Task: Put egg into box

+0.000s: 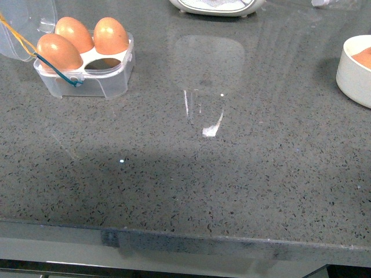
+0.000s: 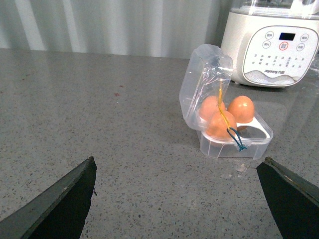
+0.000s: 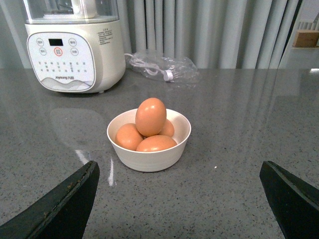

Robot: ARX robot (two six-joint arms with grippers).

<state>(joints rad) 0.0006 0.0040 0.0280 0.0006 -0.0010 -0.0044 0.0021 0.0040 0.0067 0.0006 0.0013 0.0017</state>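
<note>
The clear box [image 1: 110, 81] stands at the back left with its lid [image 1: 23, 23] open. Three brown eggs [image 1: 74, 33] sit in it and one front hollow is bare. The box also shows in the left wrist view [image 2: 219, 147], ahead of my open, empty left gripper [image 2: 179, 199]. A round white bowl [image 3: 149, 157] holds several brown eggs, one egg [image 3: 151, 116] on top. It lies ahead of my open, empty right gripper [image 3: 179, 199]. The bowl's rim shows at the right edge of the front view [image 1: 353, 72]. Neither gripper shows in the front view.
A white kitchen appliance [image 3: 75, 50] stands at the back of the grey stone counter [image 1: 191, 174], also in the left wrist view [image 2: 271, 50]. A bagged cable [image 3: 162, 67] lies behind the bowl. The counter's front edge [image 1: 185, 237] runs along the bottom.
</note>
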